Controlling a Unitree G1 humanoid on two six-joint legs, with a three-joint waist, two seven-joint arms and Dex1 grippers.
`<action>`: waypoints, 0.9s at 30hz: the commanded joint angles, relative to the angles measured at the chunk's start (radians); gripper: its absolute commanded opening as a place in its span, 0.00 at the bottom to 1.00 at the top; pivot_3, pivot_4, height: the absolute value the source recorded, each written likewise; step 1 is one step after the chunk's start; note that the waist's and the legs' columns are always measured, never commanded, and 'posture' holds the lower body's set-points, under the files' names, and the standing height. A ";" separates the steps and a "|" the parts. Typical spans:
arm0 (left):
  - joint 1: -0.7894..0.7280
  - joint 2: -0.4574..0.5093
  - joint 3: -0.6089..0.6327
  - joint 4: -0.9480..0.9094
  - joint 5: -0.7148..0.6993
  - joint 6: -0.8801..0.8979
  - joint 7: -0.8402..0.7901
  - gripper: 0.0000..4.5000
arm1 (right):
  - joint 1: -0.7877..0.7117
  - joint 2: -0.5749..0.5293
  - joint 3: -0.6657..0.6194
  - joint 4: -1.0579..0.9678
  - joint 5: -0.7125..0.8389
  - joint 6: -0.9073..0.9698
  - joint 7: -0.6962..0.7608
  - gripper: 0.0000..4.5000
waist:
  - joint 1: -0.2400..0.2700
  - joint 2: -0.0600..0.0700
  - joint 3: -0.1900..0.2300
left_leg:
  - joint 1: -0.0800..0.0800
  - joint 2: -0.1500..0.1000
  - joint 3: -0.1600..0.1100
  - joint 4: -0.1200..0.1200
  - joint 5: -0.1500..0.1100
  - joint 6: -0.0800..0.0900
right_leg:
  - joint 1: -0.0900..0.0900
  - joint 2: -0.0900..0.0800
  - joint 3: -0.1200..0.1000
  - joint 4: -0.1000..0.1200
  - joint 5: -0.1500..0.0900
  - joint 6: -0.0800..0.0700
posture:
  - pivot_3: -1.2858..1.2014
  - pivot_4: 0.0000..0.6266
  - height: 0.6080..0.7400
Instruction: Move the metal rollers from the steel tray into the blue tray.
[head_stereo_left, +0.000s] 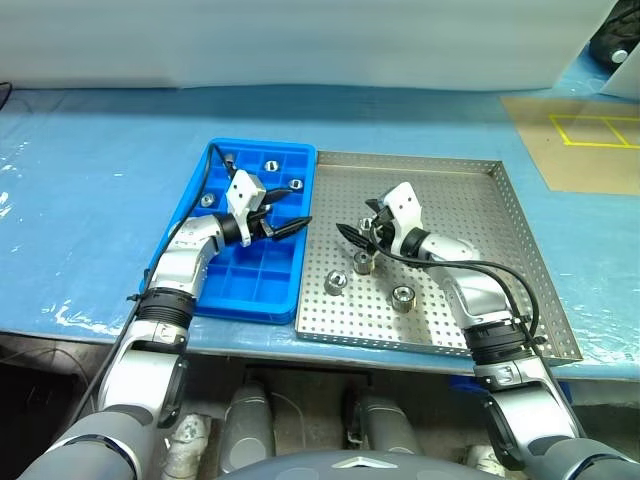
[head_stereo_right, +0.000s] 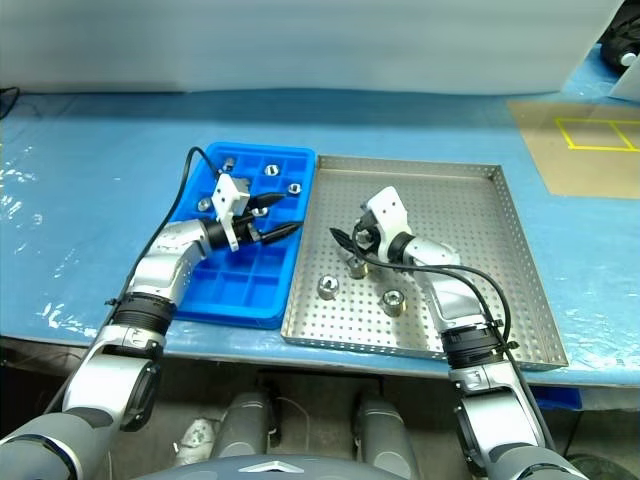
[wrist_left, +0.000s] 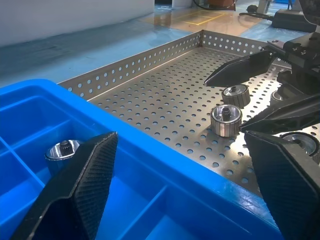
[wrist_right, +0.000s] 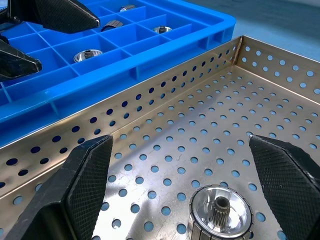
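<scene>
4 metal rollers (head_stereo_left: 364, 262) stood upright, holes up, near the steel tray's (head_stereo_left: 520, 225) front-left corner, 4 more in the blue tray's (head_stereo_left: 203, 300) far compartments, while left gripper (head_stereo_left: 283, 226) and right gripper (head_stereo_left: 357, 236) hovered spread, empty.

Bright blue tray (head_stereo_left: 262, 285), gridded; silver steel tray (head_stereo_left: 470, 215) dotted with holes; shiny silver-grey rollers (head_stereo_left: 403, 298); black cross-hatched fingers (wrist_right: 90, 172); pale blue tabletop (head_stereo_left: 90, 180).
</scene>
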 joint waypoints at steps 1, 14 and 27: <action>-0.019 -0.001 0.004 -0.023 -0.007 -0.012 -0.001 0.95 | -0.015 -0.002 -0.003 -0.043 0.001 -0.022 0.004 0.99 | 0.000 0.000 0.000 | 0.000 0.000 0.000 0.000 0.000 0.000 | 0.000 0.000 0.000 0.000 0.000 0.000 | 0.46 0.24 1.00; -0.048 -0.012 0.014 -0.007 -0.014 -0.020 0.007 0.95 | -0.013 -0.009 -0.020 -0.053 0.012 -0.016 0.004 0.99 | -0.001 0.000 0.000 | 0.000 0.000 0.000 0.000 0.000 0.000 | 0.000 0.000 0.000 0.000 0.000 0.000 | 0.46 0.24 1.00; -0.300 -0.153 -0.074 0.281 0.058 -0.164 -0.120 0.95 | 0.079 -0.132 -0.180 -0.172 0.039 0.037 -0.054 0.99 | -0.008 0.000 0.000 | 0.000 -0.003 0.001 0.002 -0.001 0.003 | 0.002 0.000 0.001 -0.002 0.003 0.005 | 0.38 0.24 1.00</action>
